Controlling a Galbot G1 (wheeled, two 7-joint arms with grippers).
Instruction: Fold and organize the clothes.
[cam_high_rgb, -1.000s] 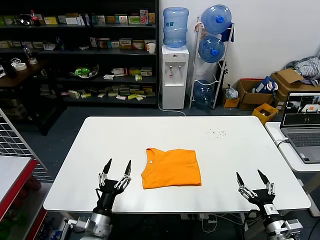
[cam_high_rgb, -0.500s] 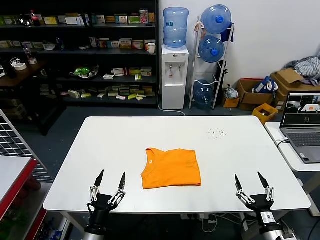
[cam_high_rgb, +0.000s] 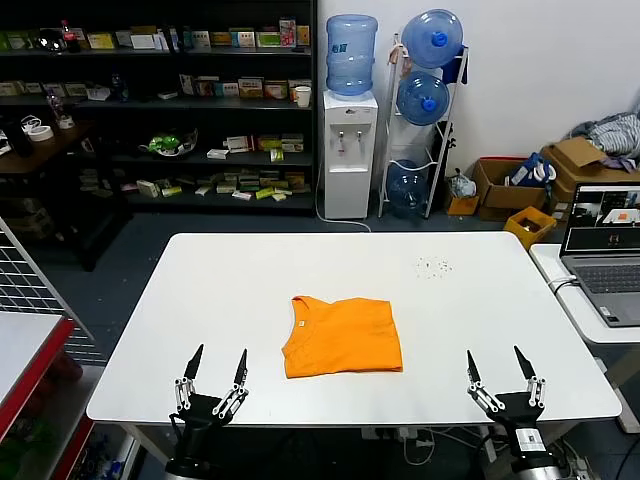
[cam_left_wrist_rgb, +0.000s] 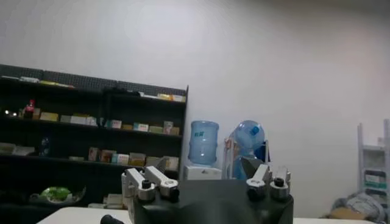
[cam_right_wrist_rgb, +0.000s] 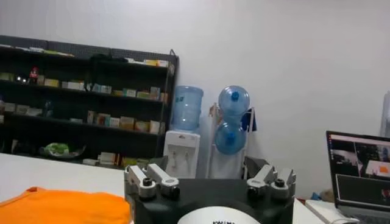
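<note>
The orange T-shirt (cam_high_rgb: 343, 335) lies folded into a rough square in the middle of the white table (cam_high_rgb: 220, 290), neck opening toward the left. Its edge also shows in the right wrist view (cam_right_wrist_rgb: 61, 206). My left gripper (cam_high_rgb: 213, 370) is open and empty at the table's front edge, left of the shirt, fingers pointing up. My right gripper (cam_high_rgb: 499, 367) is open and empty at the front edge, right of the shirt, fingers pointing up. Neither touches the shirt.
A laptop (cam_high_rgb: 605, 250) stands on a side table at the right. A water dispenser (cam_high_rgb: 350, 120), a bottle rack (cam_high_rgb: 425, 110) and dark shelves (cam_high_rgb: 160, 100) stand behind the table. Cardboard boxes (cam_high_rgb: 520, 185) with grey cloth are at the back right. Small specks (cam_high_rgb: 433, 266) lie on the table.
Both grippers have moved back toward the table's front edge; the left one moved back and left, away from the shirt. The shirt has not moved.
</note>
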